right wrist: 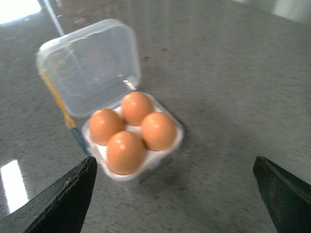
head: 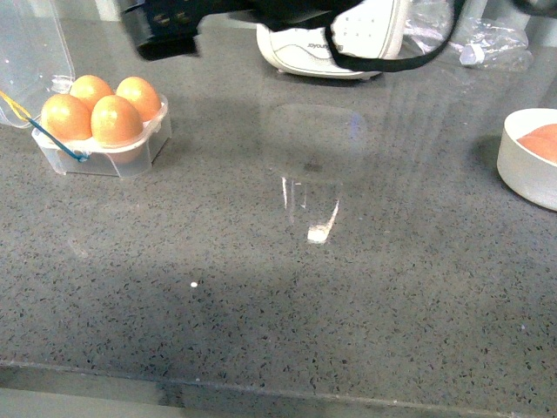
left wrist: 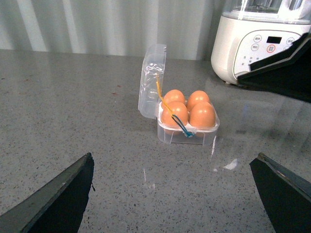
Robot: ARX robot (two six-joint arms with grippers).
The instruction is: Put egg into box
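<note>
The box [head: 130, 155] is a small clear plastic carton at the far left of the counter, its hinged lid [head: 30, 52] standing open. Several orange-brown eggs fill its cells; I cannot tell which is the task's egg [head: 116, 120]. In the left wrist view the box [left wrist: 167, 135] stands well ahead of my open left gripper [left wrist: 174, 156], which holds nothing. In the right wrist view the box [right wrist: 170, 148] with its eggs [right wrist: 125, 151] lies just ahead of my open, empty right gripper [right wrist: 175, 162]. A blue-and-yellow tie [left wrist: 181, 127] hangs across the box's front.
A round white bowl [head: 520, 165] with an orange rounded shape inside stands at the right edge. A white appliance [head: 331, 39] sits at the back middle, and clear plastic wrap [head: 487, 39] lies at the back right. Dark arm parts [head: 165, 30] cross the top.
</note>
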